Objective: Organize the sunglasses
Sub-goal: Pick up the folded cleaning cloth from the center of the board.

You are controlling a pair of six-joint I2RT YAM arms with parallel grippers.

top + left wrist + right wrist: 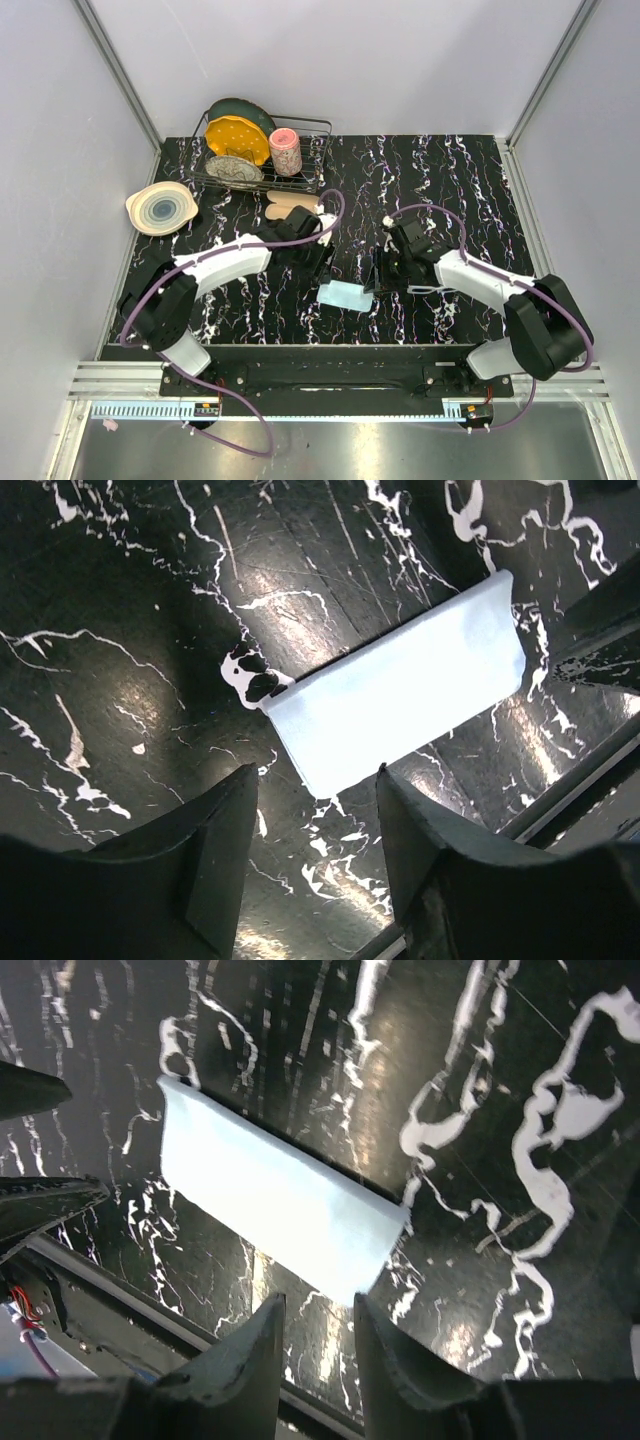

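The sunglasses [424, 290] seem to be the thin pale outline lying at 3 o'clock from the folded light-blue cloth [345, 295], close against the right arm, though the overhead view is too small to be sure. Neither gripper holds them, so I judge the tidying is still to do. The left gripper [315, 815] hangs spread and empty by the cloth. The right gripper [318, 1332] is narrowly parted and also empty, over a black marbled table [480, 200] with a dish rack [262, 150] at 11 o'clock and plain grey walls [350, 60].

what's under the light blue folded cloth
Only the black, white-veined tabletop shows around the edges of the light-blue cloth. Anything beneath it is covered and cannot be seen.
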